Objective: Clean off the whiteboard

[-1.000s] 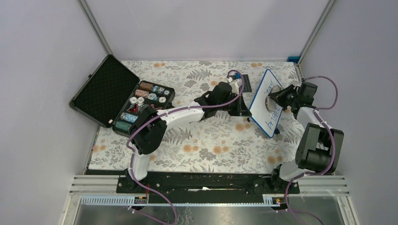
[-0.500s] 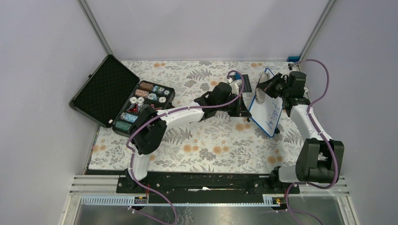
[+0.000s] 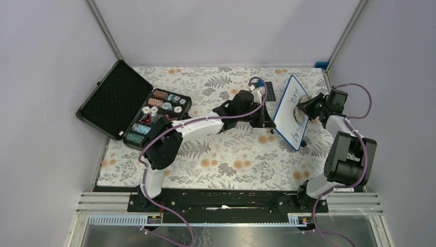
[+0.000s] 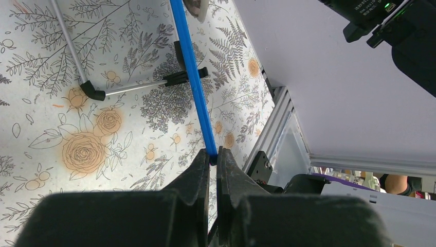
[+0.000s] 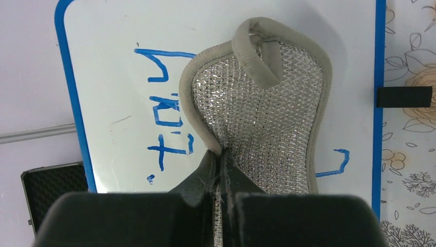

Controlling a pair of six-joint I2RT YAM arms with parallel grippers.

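Top camera: high, looking down on whole table (image 3: 231, 154). Wrist cameras: close-up; all three share whiteboard (image 5: 115, 67).

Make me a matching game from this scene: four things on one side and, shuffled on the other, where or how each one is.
Things:
1. whiteboard
2. mesh pad
3. black case
4. left fingers

States:
A. lying open at the far left
B. pinching the board's edge
C. propped up, blue writing on it
D. gripped by the right fingers

Pairs: 1-C, 2-D, 3-A, 4-B

arms (image 3: 200, 125): white links, black joints | cables (image 3: 360, 88): purple | claws (image 4: 212, 154): black
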